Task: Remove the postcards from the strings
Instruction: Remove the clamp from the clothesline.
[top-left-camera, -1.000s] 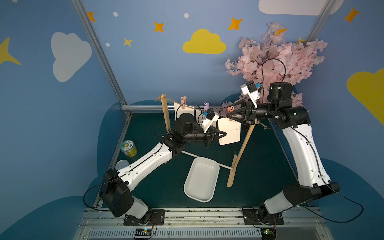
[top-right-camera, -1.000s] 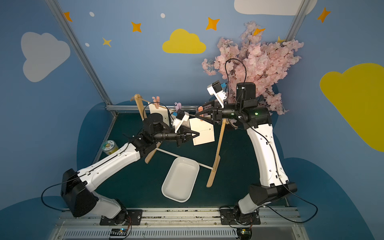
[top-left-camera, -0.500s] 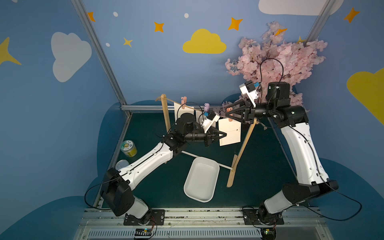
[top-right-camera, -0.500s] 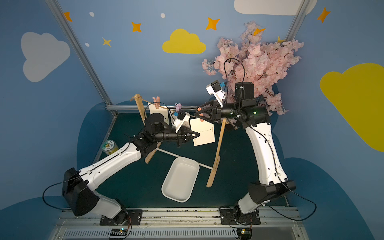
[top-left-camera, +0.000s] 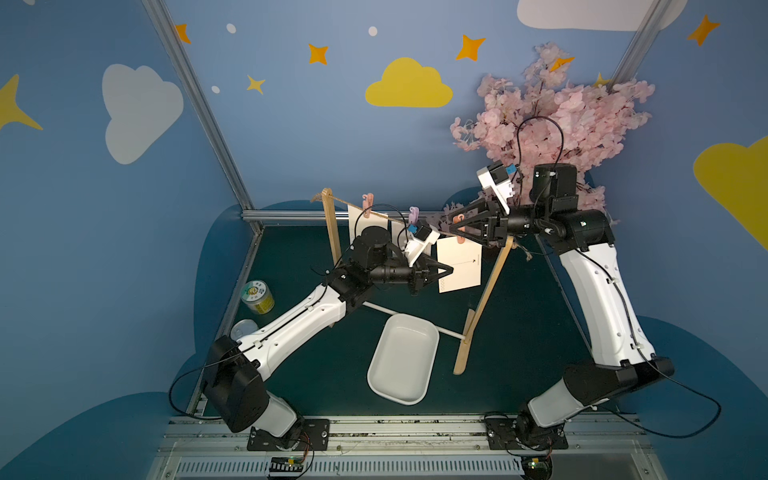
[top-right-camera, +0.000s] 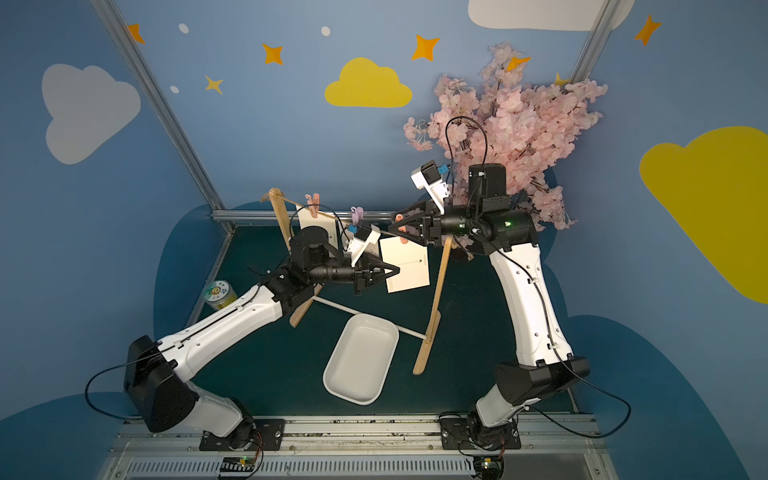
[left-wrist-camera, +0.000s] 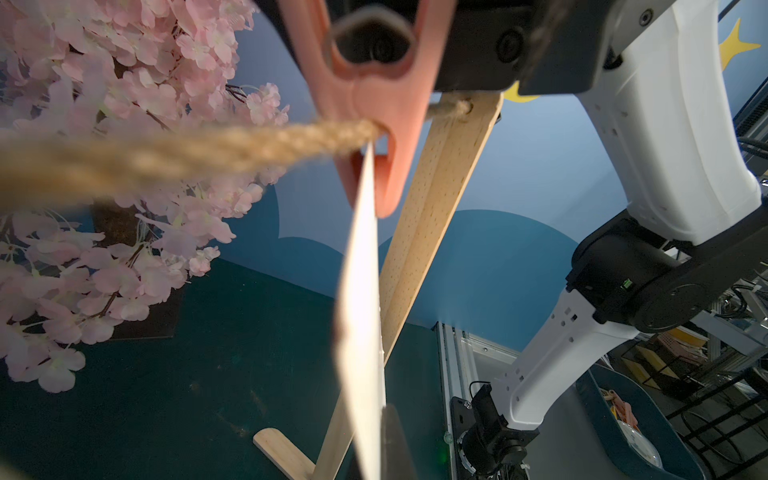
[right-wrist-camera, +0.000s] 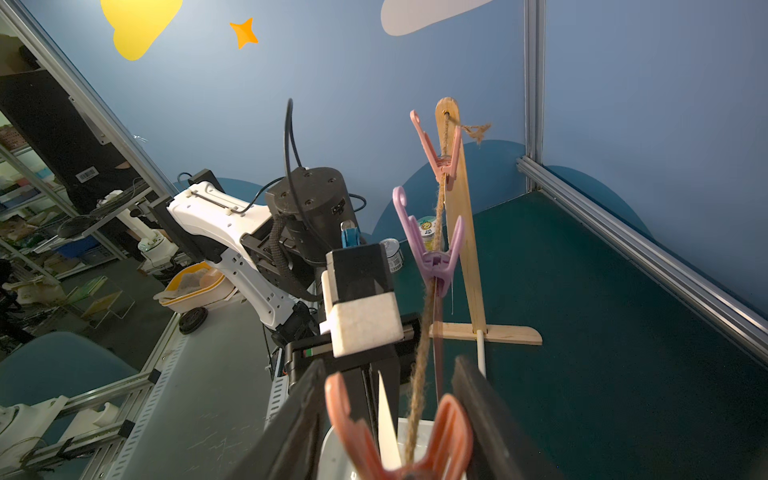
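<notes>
left end effector (top-left-camera: 445, 271): pressed together on the lower side edge of the held postcard (top-left-camera: 461, 266). In the left wrist view the card runs edge-on down to 1 dark fingertip (left-wrist-camera: 395, 440).
right end effector (top-left-camera: 456, 226): above the left end effector, with its 2 black fingers (right-wrist-camera: 482, 407) set against the 2 handles of the orange peg (right-wrist-camera: 449, 432), 1 on each side, pinching it.
held postcard: hangs upright just below the right end effector, mostly blank back toward both top views, top edge inside the orange peg's mouth.
twine (left-wrist-camera: 208, 153): passes through the orange peg just above the card's top edge and runs away from the right end effector to the far upright (top-left-camera: 332, 232).
near upright (top-left-camera: 490, 282): leans just under the right end effector's wrist.
pink peg (top-left-camera: 367, 204): on the twine beside the far upright, well apart from both end effectors, with a second postcard (top-left-camera: 357, 222) hanging from it.
purple peg (top-left-camera: 413, 215): on the twine between the pink peg and the orange peg, just above the left wrist camera. What it holds cannot be made out.
tray (top-left-camera: 403, 361): white, lying on the dark green counter (top-left-camera: 519, 332) below both end effectors, apart from the held postcard.
white rod (top-left-camera: 376, 308): low on the counter under the left end effector, running past the tray's far rim.
tin (top-left-camera: 257, 297): at the counter's edge, well apart from the left end effector.
blossom branches (top-left-camera: 561, 116): behind the right arm.
</notes>
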